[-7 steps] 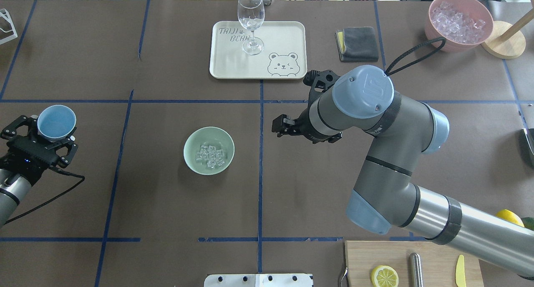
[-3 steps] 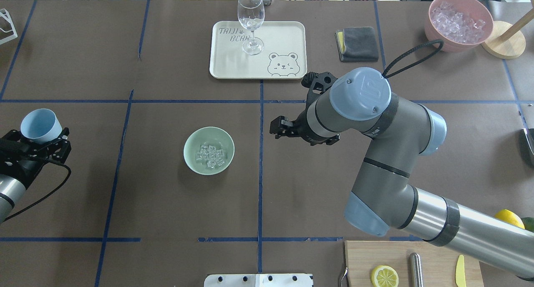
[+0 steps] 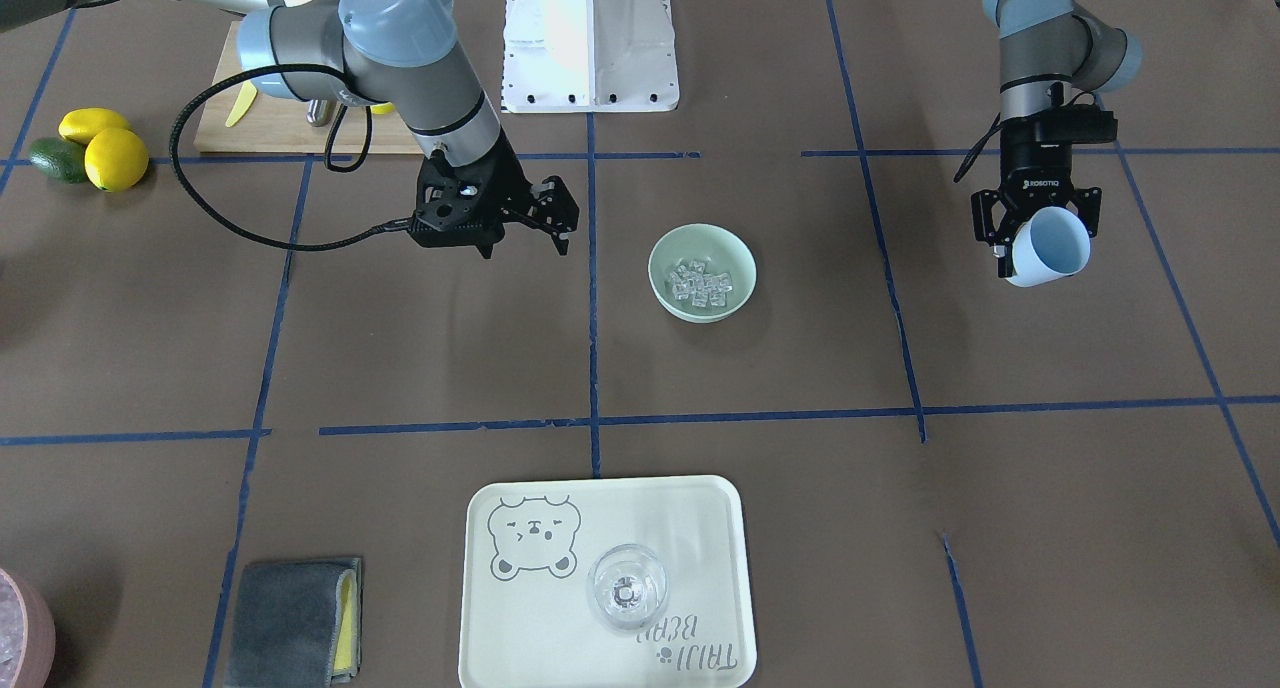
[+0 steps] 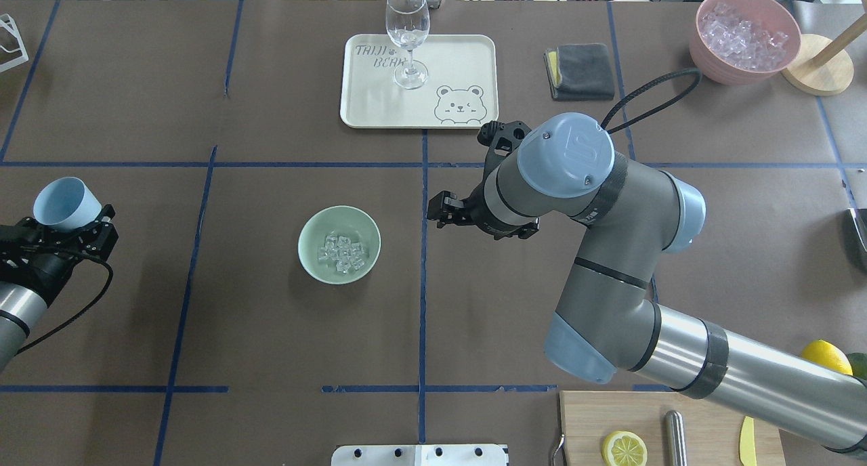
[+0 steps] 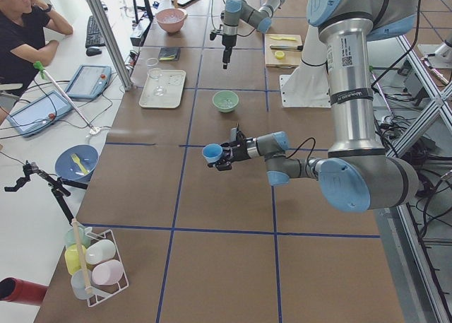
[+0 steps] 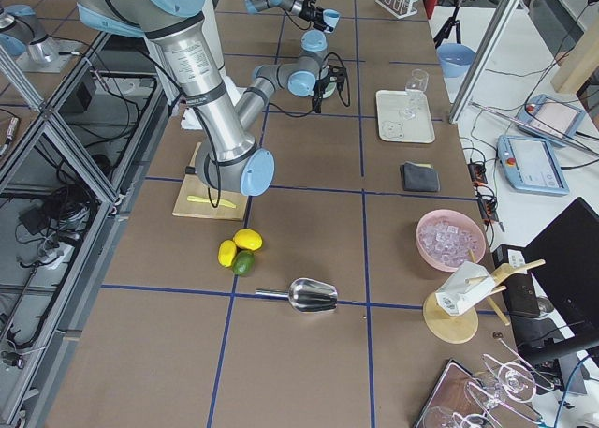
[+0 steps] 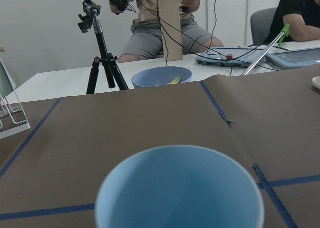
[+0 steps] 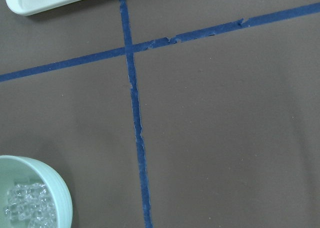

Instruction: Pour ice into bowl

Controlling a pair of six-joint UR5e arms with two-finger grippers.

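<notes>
The pale mint-green bowl [image 4: 308, 230] stands left of the table's centre line with the ice [image 4: 344, 252], several small clear cubes, inside it. Bowl [image 3: 665, 251] and ice [image 3: 700, 281] also show in the front view. My left gripper [image 4: 64, 218] is far to the left of the bowl, shut on a light blue cup [image 4: 62, 202] that it holds tilted above the table. The cup [image 7: 180, 188] looks empty in the left wrist view. My right gripper [image 4: 441, 212] hangs open and empty just right of the bowl. The right wrist view catches the bowl's edge [image 8: 59, 188].
A cream tray [image 4: 467, 53] with a wine glass [image 4: 408, 36] stands at the back centre. A grey cloth [image 4: 582, 70] and a pink container of ice [image 4: 745, 36] lie back right. A cutting board [image 4: 582, 418] with a lemon slice lies front right.
My left gripper has moved left with the blue cup and tilted it away from upright. My right arm has moved a little left, toward the bowl.
</notes>
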